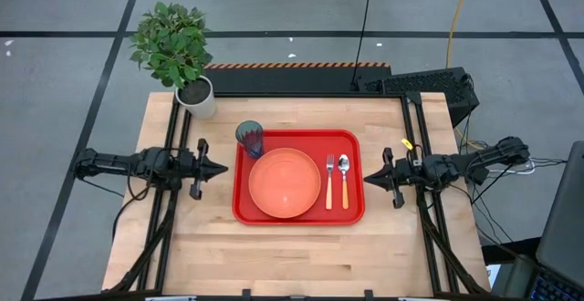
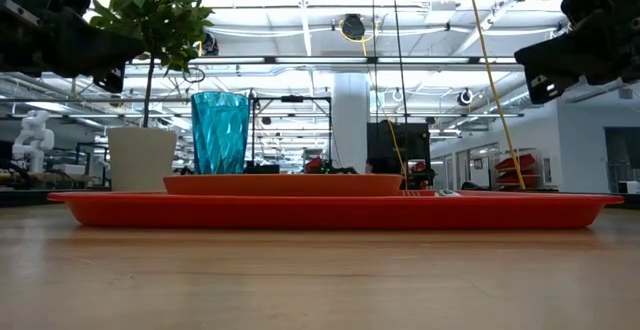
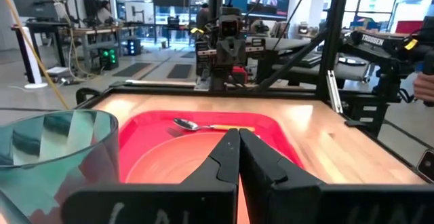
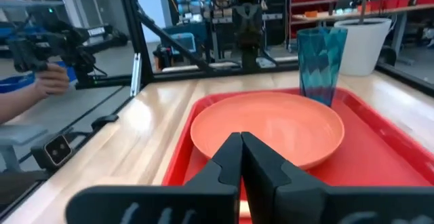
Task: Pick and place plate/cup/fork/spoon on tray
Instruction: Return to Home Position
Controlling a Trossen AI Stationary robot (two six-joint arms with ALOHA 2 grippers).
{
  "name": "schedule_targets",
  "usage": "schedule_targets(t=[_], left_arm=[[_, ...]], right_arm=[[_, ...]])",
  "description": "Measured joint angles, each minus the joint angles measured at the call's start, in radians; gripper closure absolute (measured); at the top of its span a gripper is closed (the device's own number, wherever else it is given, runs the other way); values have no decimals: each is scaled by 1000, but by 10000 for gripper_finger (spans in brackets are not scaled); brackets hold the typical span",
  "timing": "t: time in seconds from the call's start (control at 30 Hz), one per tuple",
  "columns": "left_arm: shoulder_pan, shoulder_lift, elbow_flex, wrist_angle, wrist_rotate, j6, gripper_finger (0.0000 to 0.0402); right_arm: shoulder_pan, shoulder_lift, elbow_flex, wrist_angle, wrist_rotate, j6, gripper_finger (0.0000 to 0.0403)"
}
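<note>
Status: placing looks done. The tray sits mid-frame in the high view with all four items on it.
- The plate lies flat, left of the tray's centre.
- The cup stands upright in the tray's upper-left corner, just beside the plate's rim. I can't tell from above whether they touch.
- The fork and the spoon lie side by side to the right of the plate. Their heads point toward the top of the frame and their handles toward the bottom. They are apart from each other and from the plate.

The left gripper is left of the tray over bare table, fingers pressed together and holding nothing. The right gripper is right of the tray, likewise closed tight and empty. Both point inward at the tray and are clear of its rim. In the low view they show in the two upper corners, well above tray height.

My read is that you're in the return-to-home step, with nothing left to pick. The next move calls for pulling each arm back from the tray toward its own side of the frame, with no descent and the left gripper opening. Keep the height you have so neither tip clips the tray rim or the cup. The plant pot is up-frame of the left arm, so pull straight back and don't swing that way.

A person's hand shows at the left edge of the right wrist view, off the table. Check it's clear before you move.
</note>
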State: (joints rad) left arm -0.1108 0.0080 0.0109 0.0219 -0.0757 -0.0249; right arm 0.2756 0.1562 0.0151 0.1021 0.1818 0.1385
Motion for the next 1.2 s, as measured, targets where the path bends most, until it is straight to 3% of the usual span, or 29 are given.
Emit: schedule_targets(t=[0.3,1.2], left_arm=[[0,0,0,3,-2,1,392],[0,0,0,7,-3,3,380]], right_arm=[[0,0,0,-3,2,-72,403],[0,0,0,-2,0,-46,403]])
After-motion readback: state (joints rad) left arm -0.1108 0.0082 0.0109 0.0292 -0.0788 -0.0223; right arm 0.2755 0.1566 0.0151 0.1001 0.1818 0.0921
